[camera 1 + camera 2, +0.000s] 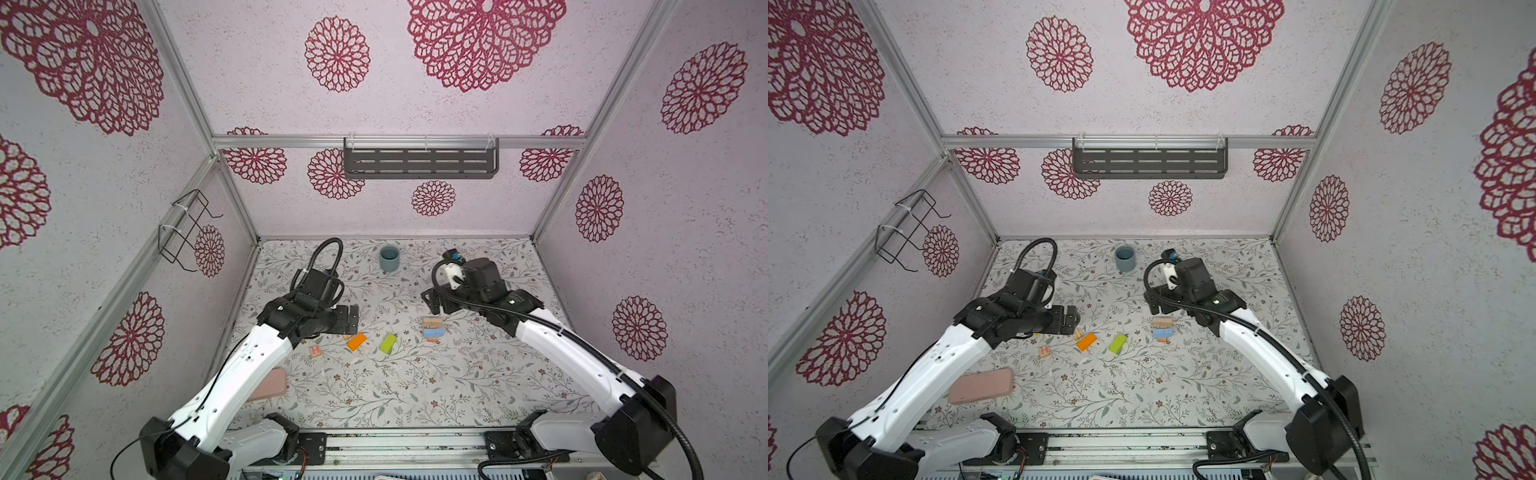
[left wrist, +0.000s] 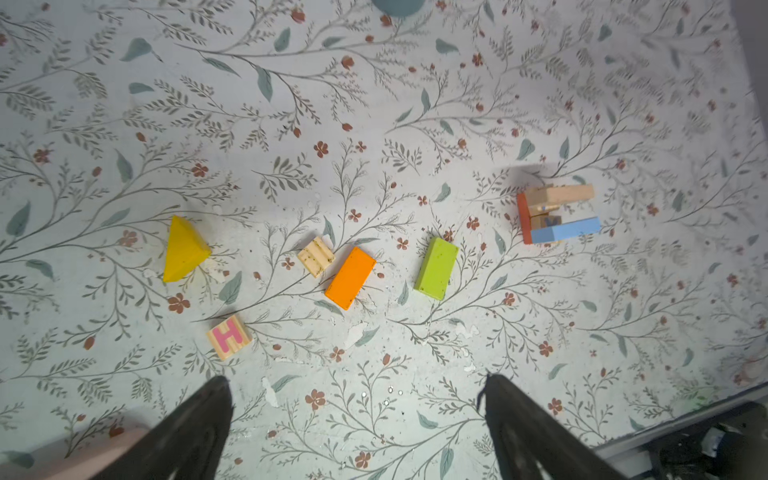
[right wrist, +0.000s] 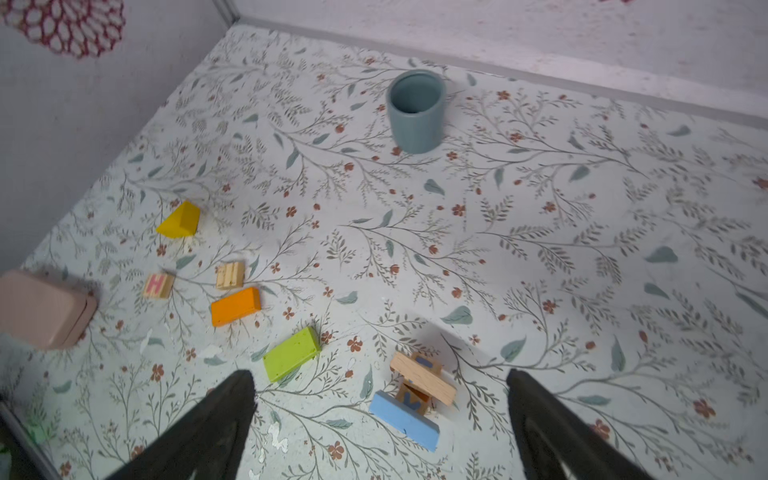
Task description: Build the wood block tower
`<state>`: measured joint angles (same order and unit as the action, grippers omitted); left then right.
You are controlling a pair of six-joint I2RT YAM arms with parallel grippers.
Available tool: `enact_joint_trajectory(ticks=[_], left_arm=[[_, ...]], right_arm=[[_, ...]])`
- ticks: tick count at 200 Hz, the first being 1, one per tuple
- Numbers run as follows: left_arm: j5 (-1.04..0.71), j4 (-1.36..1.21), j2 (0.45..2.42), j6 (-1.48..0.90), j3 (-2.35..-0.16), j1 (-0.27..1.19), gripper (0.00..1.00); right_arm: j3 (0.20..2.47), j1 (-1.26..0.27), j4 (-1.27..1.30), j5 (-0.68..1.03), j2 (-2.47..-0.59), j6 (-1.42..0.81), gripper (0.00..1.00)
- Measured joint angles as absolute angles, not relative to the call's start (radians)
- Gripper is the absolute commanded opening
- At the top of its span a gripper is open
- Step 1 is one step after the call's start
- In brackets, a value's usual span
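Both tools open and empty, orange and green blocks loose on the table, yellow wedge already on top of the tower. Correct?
No. The yellow wedge is not on the tower; it lies loose on the table, as the left wrist view shows. The rest stands: left tool and right tool open and empty, orange block and green block loose.

— What is carried by the floral-papered table (image 1: pixel 457 395)?
— A grey-blue cup (image 1: pixel 389 258) is set upright at the far middle and a pink case (image 1: pixel 981 386) at the near left. Strewn mid-left are a yellow wedge (image 2: pixel 183 249), an H cube (image 2: pixel 229 336), a grooved tan block (image 2: pixel 316 256), an orange block (image 1: pixel 357 341) and a green block (image 1: pixel 388 343). A small block cluster (image 1: pixel 433 328) is seen just right of them.
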<state>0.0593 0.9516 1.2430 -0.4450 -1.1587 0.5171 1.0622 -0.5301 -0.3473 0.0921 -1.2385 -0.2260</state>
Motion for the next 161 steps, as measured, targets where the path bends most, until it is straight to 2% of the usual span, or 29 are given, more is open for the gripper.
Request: enact_joint_trajectory(ticks=[7,43,78,138,161], left_arm=[[0.062,0.940,1.274,-0.445,-1.159,0.526,1.00],[0.062,0.863,1.427,-0.457,-1.163,0.559,0.88],[0.073,0.809,1.591,-0.462,-1.199,0.604,0.84],[0.040,0.725,1.788,-0.466,-1.264,0.676,0.72],[0.018,0.706,1.832,-0.466,-1.280,0.689,0.71]], right_arm=[[1.023,-0.497,-0.327,0.107,-1.208,-0.247,0.99],[0.848,-0.313,-0.226,0.171,-1.103,-0.354,0.99],[0.746,-0.167,-0.153,0.224,-1.056,-0.425,0.99],[0.707,-0.079,-0.062,0.307,-1.085,-0.481,0.99],[0.691,-0.070,-0.041,0.324,-1.104,-0.495,0.98]])
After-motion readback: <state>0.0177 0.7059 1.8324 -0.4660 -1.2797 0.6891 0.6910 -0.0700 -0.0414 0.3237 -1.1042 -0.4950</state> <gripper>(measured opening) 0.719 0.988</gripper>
